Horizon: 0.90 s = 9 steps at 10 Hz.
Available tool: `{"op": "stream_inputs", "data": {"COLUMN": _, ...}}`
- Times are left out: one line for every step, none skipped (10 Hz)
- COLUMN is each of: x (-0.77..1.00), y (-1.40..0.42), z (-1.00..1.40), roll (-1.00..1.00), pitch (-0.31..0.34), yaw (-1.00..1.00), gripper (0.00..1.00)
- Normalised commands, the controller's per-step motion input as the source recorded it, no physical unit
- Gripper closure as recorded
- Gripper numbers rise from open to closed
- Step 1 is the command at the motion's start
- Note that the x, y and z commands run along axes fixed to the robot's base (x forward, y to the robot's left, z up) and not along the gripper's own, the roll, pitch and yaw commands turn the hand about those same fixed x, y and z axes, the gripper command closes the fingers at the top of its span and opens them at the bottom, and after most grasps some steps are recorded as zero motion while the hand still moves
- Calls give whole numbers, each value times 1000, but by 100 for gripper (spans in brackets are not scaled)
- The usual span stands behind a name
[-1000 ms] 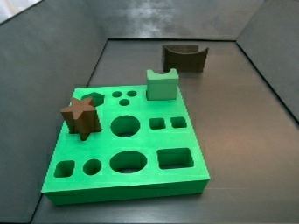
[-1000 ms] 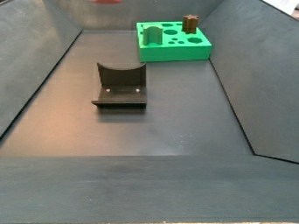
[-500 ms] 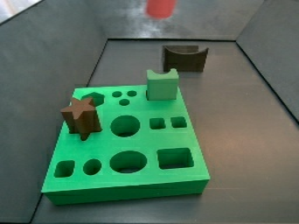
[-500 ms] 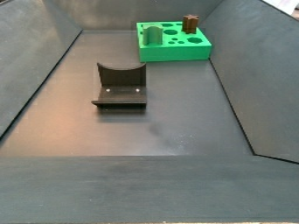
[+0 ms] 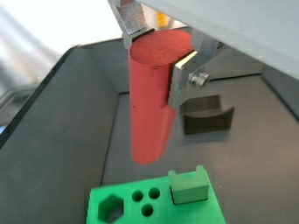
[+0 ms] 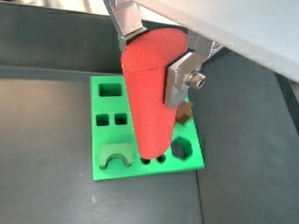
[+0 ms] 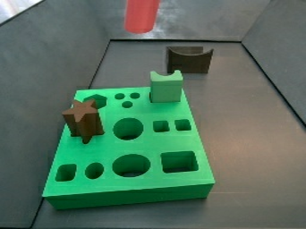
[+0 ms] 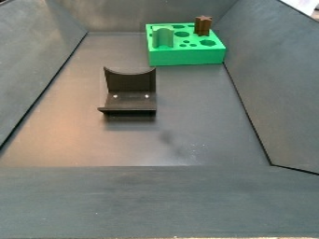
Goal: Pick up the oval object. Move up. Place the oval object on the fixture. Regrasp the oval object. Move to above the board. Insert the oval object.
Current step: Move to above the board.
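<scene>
— Red, smooth, round-ended: the oval object (image 5: 152, 101), clamped at its upper end between the silver fingers (image 5: 131, 19) of the gripper (image 5: 160, 41). Hanging nearly upright, free lower end well above the board (image 5: 128, 203).

— Jaws?

— Closed onto the rod, parted only by its thickness; nothing else between them. Same grip seen from the opposite side, rod (image 6: 149, 92) crossing in front of the board (image 6: 117, 131).

— Where, relative to the board?

— High above it and toward its far side. Only the lower end of the rod (image 7: 141, 13) visible at the upper edge of a side view, beyond the board (image 7: 131, 170) and the light green notched block (image 7: 166, 86). Gripper itself out of frame there, and rod and gripper both absent from the side view that shows the fixture (image 8: 129, 91) up close.

— Step in hand?

— Judging by the vertical hold on one end and the height, probably carrying toward the space above the board, regrasp likely done. Could rule out the lift before the fixture (image 7: 189, 59).

— Next move?

— Centring over an oval cut-out, turning the rod's cross-section to match the hole's long axis, then lowering straight. Staying wide of the brown star-shaped peg (image 7: 81, 119) and the notched block, both standing proud of the board. Slight tilt in the rod likely to catch on the hole's rim.
</scene>
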Motion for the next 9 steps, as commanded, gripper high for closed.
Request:
{"op": "stream_inputs", "data": {"x": -51, "y": -11, "z": -4, "roll": -226, "pitch": -148, "yaw": 1000, "gripper": 100}}
{"op": "stream_inputs", "data": {"x": -50, "y": -2, "z": -5, "roll": -218, "pitch": -171, "yaw": 1000, "gripper": 100}}
{"op": "stream_inputs", "data": {"x": -55, "y": 9, "z": -3, "roll": -208, "pitch": -198, "yaw": 1000, "gripper": 100}}
{"op": "stream_inputs", "data": {"x": -63, "y": 15, "z": 0, "roll": -198, "pitch": -224, "yaw": 1000, "gripper": 100}}
{"op": "stream_inputs", "data": {"x": -61, "y": 17, "z": -6, "roll": -185, "pitch": -254, "yaw": 1000, "gripper": 100}}
{"op": "stream_inputs", "data": {"x": -58, "y": 17, "z": -3, "roll": -169, "pitch": -290, "yaw": 1000, "gripper": 100}}
{"op": "stream_inputs", "data": {"x": -53, "y": 18, "z": -1, "roll": -152, "pitch": -319, "yaw": 1000, "gripper": 100}}
{"op": "stream_inputs", "data": {"x": -54, "y": 12, "z": -4, "roll": -128, "pitch": -366, "yaw": 1000, "gripper": 100}}
{"op": "stream_inputs", "data": {"x": -51, "y": 13, "z": -4, "roll": -95, "pitch": -332, "yaw": 847, "gripper": 100}}
